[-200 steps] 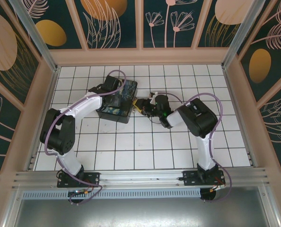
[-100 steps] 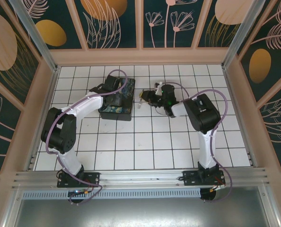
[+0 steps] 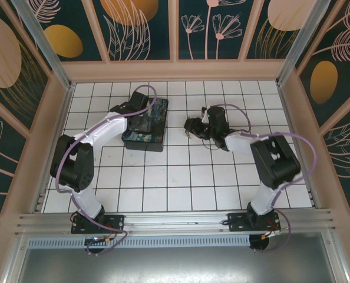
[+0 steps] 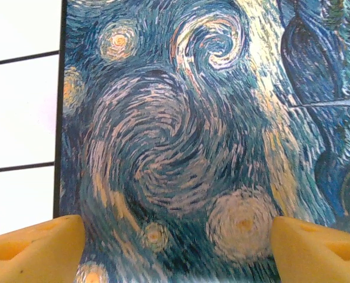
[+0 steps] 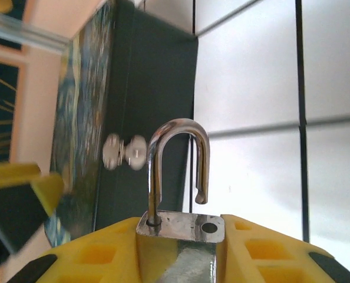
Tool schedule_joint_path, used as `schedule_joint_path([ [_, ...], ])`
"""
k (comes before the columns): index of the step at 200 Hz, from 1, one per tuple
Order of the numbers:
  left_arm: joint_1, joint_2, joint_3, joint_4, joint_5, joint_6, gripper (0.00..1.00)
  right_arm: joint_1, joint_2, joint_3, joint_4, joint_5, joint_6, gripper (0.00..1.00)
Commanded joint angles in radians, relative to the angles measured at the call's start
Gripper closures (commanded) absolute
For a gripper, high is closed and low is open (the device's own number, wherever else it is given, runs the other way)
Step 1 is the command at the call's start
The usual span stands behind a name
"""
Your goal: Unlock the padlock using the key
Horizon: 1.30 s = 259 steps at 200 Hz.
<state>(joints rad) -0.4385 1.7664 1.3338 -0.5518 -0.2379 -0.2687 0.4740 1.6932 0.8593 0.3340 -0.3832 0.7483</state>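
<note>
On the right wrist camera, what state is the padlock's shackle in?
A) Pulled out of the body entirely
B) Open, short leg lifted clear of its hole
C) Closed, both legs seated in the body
B: on the padlock clamped in the right gripper, the shackle's short leg hangs above the empty hole while the long leg stays in the body.
</note>
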Motion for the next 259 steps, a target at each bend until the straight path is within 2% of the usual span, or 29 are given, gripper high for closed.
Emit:
schedule_joint_path([
  [1,0.003,-0.061,0.059,-0.071,0.057,-0.024,0.16,0.05,-0.11,-0.083,-0.259,0.115,-0.073,0.63],
  [19,-0.007,-0.112,0.043,-0.065,0.086,-0.042,0.16,0.062,-0.165,-0.176,-0.306,0.151,-0.06,0.58],
  [39,-0.031,-0.161,0.009,-0.072,0.096,-0.063,0.16,0.061,-0.207,-0.277,-0.272,0.184,-0.043,0.51],
  [58,-0.104,-0.199,-0.017,-0.089,0.091,-0.083,0.17,0.061,-0.237,-0.316,-0.254,0.189,-0.041,0.46],
  [81,-0.258,-0.2,-0.022,-0.118,0.072,-0.149,0.2,0.049,-0.307,-0.291,-0.308,0.208,-0.068,0.45],
  [97,-0.348,-0.202,-0.036,-0.095,0.103,-0.196,0.25,-0.012,-0.345,-0.246,-0.346,0.207,-0.119,0.46],
  [116,-0.411,-0.181,-0.055,0.001,0.237,-0.226,0.29,-0.085,-0.338,-0.167,-0.391,0.21,-0.188,0.46],
  [127,-0.426,-0.141,-0.051,0.045,0.263,-0.242,0.29,-0.113,-0.326,-0.124,-0.41,0.223,-0.217,0.46],
  [166,-0.427,0.08,0.035,0.079,0.143,-0.227,0.25,-0.214,-0.333,-0.088,-0.4,0.227,-0.256,0.45],
  [177,-0.428,0.123,0.057,0.083,0.101,-0.221,0.23,-0.234,-0.327,-0.091,-0.401,0.211,-0.29,0.41],
  [181,-0.428,0.126,0.049,0.1,0.088,-0.219,0.22,-0.233,-0.328,-0.096,-0.394,0.21,-0.312,0.33],
  [184,-0.427,0.124,0.038,0.119,0.076,-0.218,0.2,-0.232,-0.33,-0.103,-0.387,0.211,-0.329,0.22],
  [187,-0.428,0.119,0.023,0.142,0.065,-0.218,0.18,-0.231,-0.335,-0.113,-0.375,0.216,-0.341,0.05],
  [190,-0.428,0.112,0.005,0.163,0.053,-0.218,0.17,-0.229,-0.34,-0.126,-0.36,0.223,-0.351,0.01],
  [213,-0.428,0.007,-0.149,0.368,0.011,-0.19,0.01,-0.229,-0.411,-0.236,-0.273,0.305,-0.408,0.01],
  [233,-0.427,-0.108,-0.212,0.415,-0.038,-0.169,0.01,-0.234,-0.534,-0.339,-0.188,0.393,-0.449,0.01],
  [259,-0.387,-0.3,-0.279,0.407,-0.203,-0.169,0.01,-0.269,-0.726,-0.489,-0.024,0.566,-0.557,0.01],
])
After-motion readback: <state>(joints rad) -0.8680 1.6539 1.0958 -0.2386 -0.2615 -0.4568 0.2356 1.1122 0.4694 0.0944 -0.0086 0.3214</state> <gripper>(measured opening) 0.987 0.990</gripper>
